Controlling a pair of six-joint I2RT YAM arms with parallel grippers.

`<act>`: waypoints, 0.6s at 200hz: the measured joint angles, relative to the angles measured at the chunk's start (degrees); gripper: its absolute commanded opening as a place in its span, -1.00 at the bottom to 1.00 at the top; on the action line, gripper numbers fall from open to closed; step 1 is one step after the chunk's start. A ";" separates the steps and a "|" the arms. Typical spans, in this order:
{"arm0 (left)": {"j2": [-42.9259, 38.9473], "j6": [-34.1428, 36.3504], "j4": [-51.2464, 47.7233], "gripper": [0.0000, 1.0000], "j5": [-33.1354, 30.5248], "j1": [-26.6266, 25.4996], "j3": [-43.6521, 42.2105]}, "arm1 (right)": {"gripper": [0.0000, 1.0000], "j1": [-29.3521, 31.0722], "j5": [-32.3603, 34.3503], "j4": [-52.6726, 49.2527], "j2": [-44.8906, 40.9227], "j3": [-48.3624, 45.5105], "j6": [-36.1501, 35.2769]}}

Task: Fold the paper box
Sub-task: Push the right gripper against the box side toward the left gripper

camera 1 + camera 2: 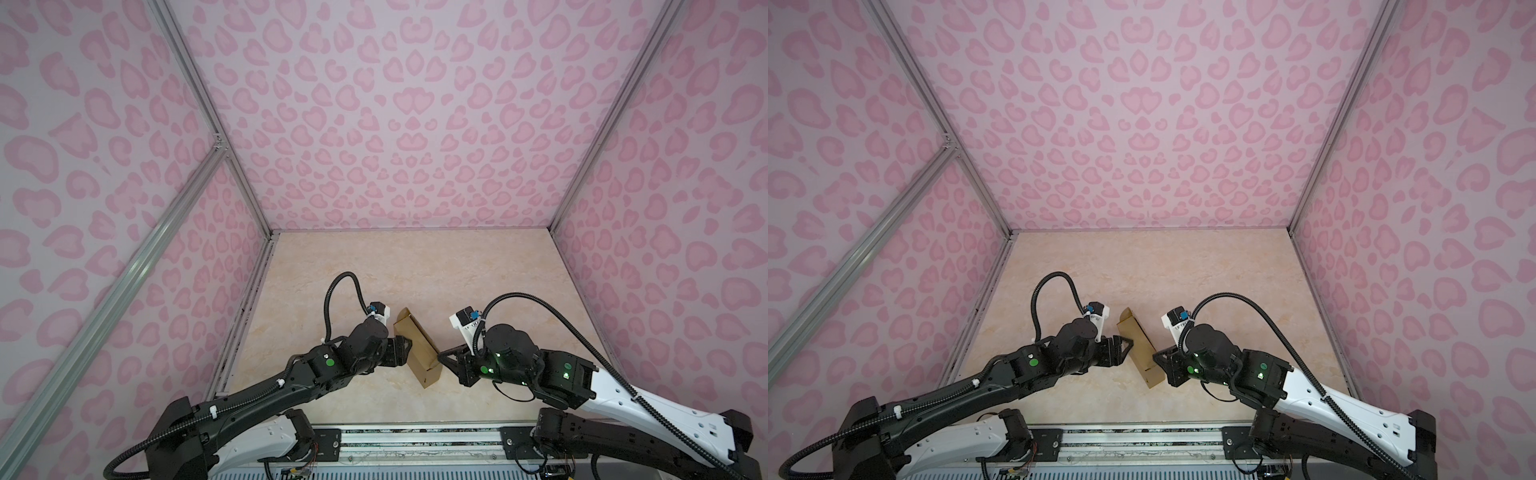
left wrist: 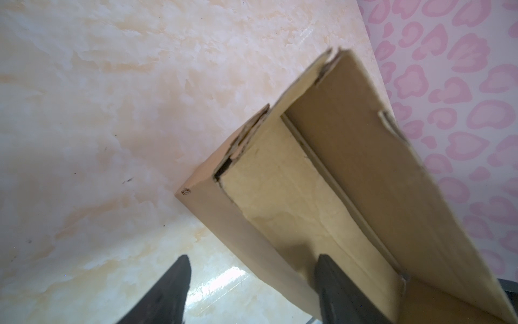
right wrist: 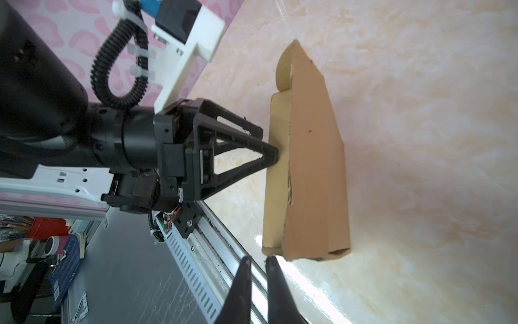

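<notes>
Paper box (image 1: 417,349) | we log it part-folded, on edge on the bench (image 1: 374,270), between both end effectors | left end effector (image 2: 253,256): spread, astride one wall | right end effector (image 3: 258,258): pressed together, seemingly touching a corner | remaining, we judge: other walls, closure.

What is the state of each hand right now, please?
Left hand: open, astride an edge of the paper box, not clamping it.
Right hand: closed, holding nothing, just beside the box.

Beige marbled tabletop (image 1: 374,270); brown paper box (image 1: 419,353) resting on it, near front centre.
</notes>
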 measured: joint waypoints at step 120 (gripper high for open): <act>-0.04 -0.02 0.28 0.45 -0.02 0.00 -0.11 | -0.72 4.42 2.54 2.23 5.55 0.13 -0.46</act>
